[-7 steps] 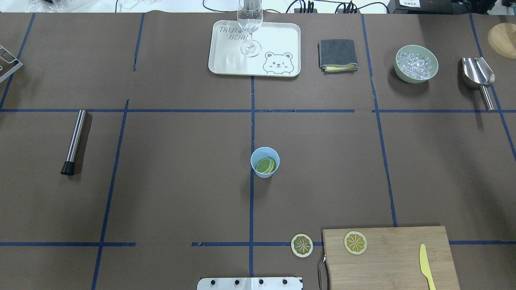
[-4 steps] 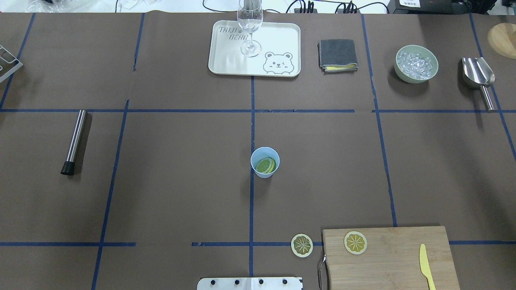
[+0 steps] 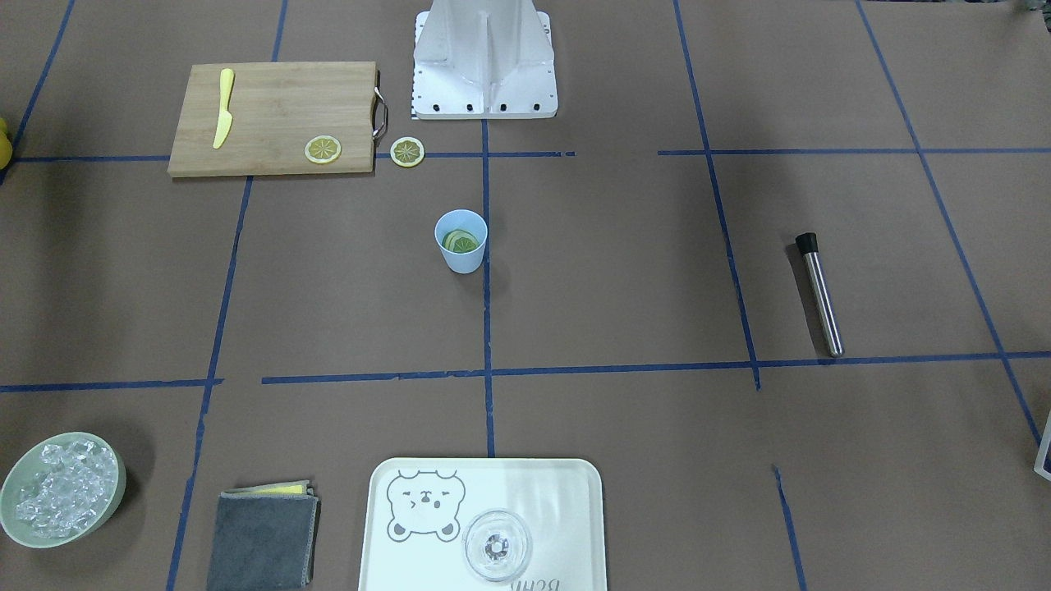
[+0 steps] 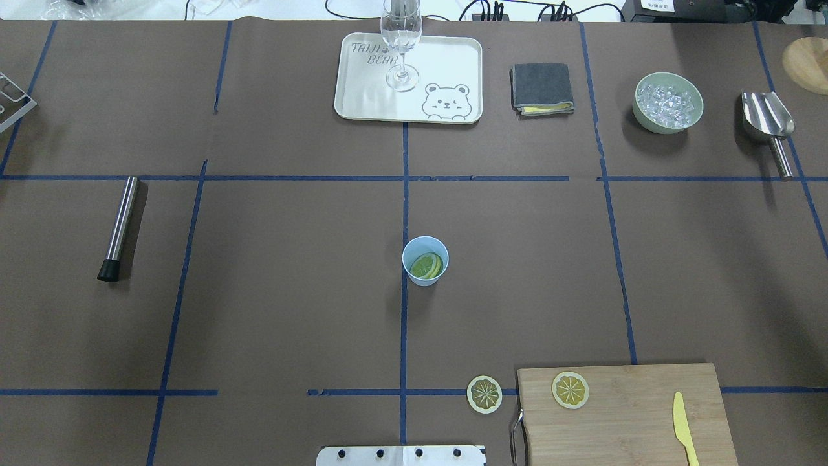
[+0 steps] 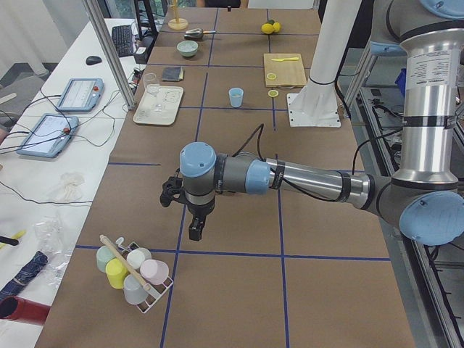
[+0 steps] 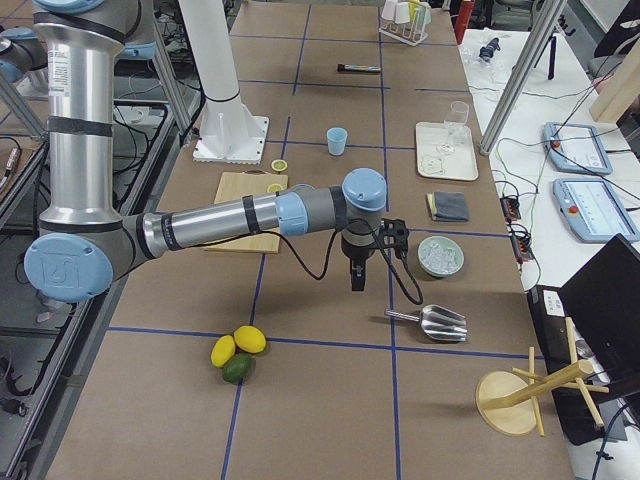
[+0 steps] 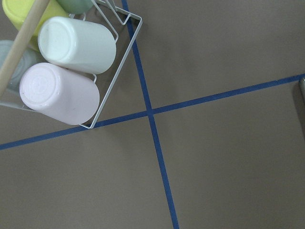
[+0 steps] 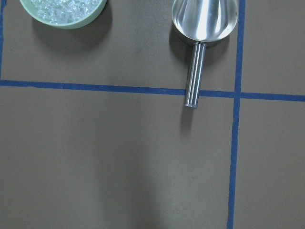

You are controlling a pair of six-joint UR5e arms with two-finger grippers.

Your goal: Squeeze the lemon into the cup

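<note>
Neither the overhead nor the front-facing view takes in an arm; only the two side views do. The left side view shows the left end effector (image 5: 194, 230) pointing down above the bare surface (image 5: 239, 304), with a wire rack (image 5: 157, 296) of upturned mugs just beside it toward the surface's end. The right side view shows the right end effector (image 6: 357, 278) hanging above the surface to one side of the ice bowl (image 6: 440, 256) and the steel scoop (image 6: 430, 322), touching neither. How far either unit's fingers are parted cannot be told (the wrist cameras show no fingers at all), but neither has hold of anything.

The cup (image 4: 425, 260) stands upright at mid-surface on a blue tape line, well apart from both end effectors. Lime slices (image 4: 426, 266) lie inside it, leaning on its wall. A lemon slice (image 4: 570, 389) lies flat on the cutting board (image 4: 647, 421), on the right end effector's side of the cup. A loose slice (image 4: 484, 394) lies on the surface just beside the board's handle.

Between the left end effector and the cup the overhead view shows brown surface with one steel rod (image 4: 119, 226). The tray (image 4: 453, 65) with a stemmed glass (image 4: 401, 39) sits at the operators' edge, apart from the cup.
</note>
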